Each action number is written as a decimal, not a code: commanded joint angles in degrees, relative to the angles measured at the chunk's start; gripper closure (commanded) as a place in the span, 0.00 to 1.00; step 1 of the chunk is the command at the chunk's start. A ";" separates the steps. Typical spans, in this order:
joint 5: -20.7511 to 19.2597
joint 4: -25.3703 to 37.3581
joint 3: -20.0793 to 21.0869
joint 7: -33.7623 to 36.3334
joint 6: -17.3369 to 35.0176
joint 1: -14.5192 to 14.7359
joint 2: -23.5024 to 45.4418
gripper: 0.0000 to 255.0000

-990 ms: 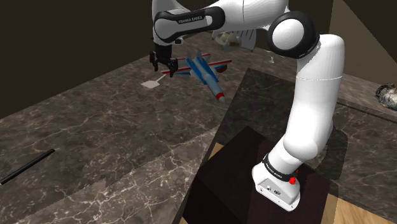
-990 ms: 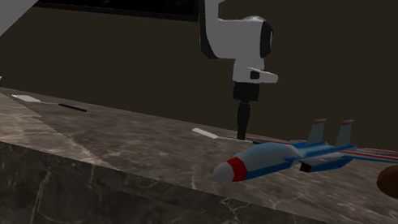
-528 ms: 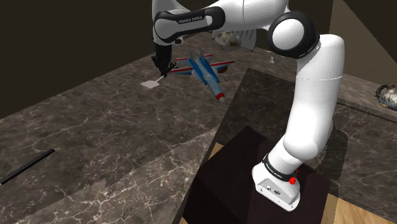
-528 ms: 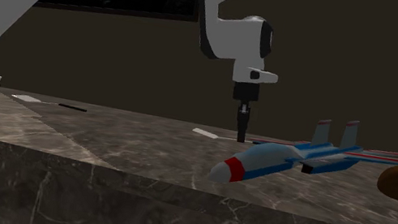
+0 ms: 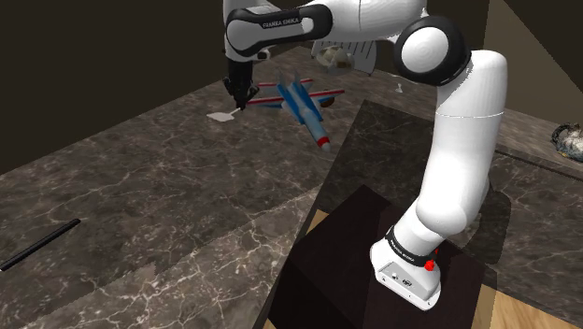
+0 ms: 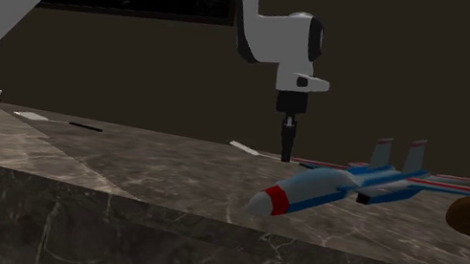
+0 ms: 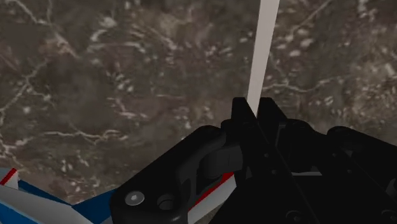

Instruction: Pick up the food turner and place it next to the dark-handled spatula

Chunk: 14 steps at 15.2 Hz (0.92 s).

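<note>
Pincer clenched on food turner. Turner is a thin, flat, plain white strip running out from between the fingers. Pale blade end sits low over the dark marbled counter, far side, just left of the blue toy jet.

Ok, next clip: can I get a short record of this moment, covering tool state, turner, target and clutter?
tool: shut on the turner, pointing down at the counter
turner: white and thin, one end sticking out beyond the tool
spatula: dark handle, pale blade, flat on the counter, far from the turner
jet: blue toy with a red nose, on the counter close to the tool
placed: not yet, the turner is nowhere near the spatula
</note>
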 commanded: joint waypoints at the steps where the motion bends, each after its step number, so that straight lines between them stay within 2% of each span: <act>1: 0.14 1.18 0.08 -0.17 -1.44 0.05 -0.30 1.00; 12: 0.55 8.86 0.31 -0.98 -9.53 0.51 -0.79 1.00; 14: 0.94 4.84 1.04 1.00 -8.34 1.38 -3.50 1.00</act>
